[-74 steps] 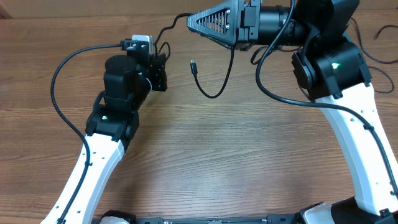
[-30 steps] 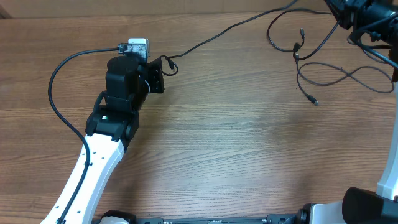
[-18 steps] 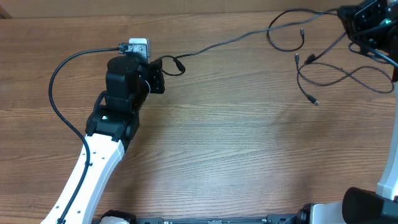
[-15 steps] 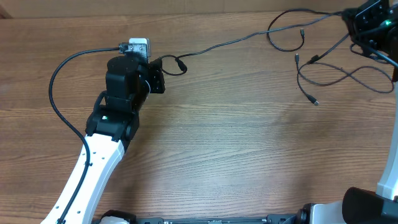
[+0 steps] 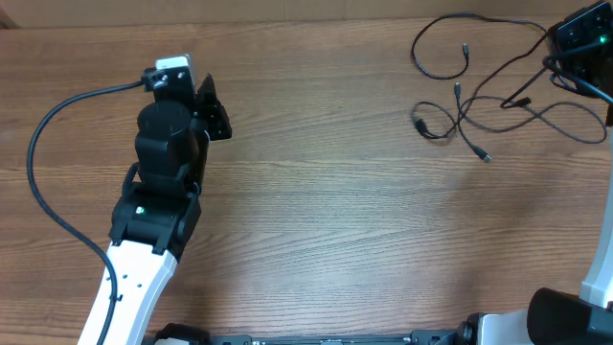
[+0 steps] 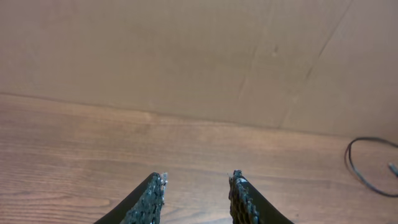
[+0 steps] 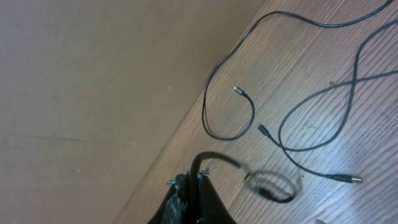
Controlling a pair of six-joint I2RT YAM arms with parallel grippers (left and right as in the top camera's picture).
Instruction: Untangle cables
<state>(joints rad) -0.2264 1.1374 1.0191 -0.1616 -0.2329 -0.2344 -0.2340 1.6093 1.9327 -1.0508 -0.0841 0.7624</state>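
The left jaws are spread with nothing between them. In the left wrist view their fingertips [image 6: 154, 188] hang over bare wood and aim at the tan wall [image 6: 186, 56] behind the bench [image 5: 364, 240]. The left arm [image 5: 158, 182] runs from the near left edge towards the far side, wrist level, ending in the far left part of the bench. Its own thick wire [image 5: 43, 182] bows out to the left.

The right jaws are pressed together, pinching a cable [image 7: 214, 159]. It arches out of the tips and blurs into a small loop just beside them. The right arm [image 5: 579, 34] sits in the far right corner, mostly cut off by the frame, with a white link [image 5: 601, 259] down the right edge.

The cables [image 5: 460, 91] lie on the far right of the bench as loose loops and crossing strands. One wide loop [image 5: 426, 57] lies near the far edge, a small curl [image 5: 431, 129] nearer, and a plug end [image 5: 486, 156] nearest. A strand [image 5: 522, 96] leads up towards the right arm.

The cables and the left jaws are well apart, with a broad stretch of wood between them. The far edge of the bench meets the wall.
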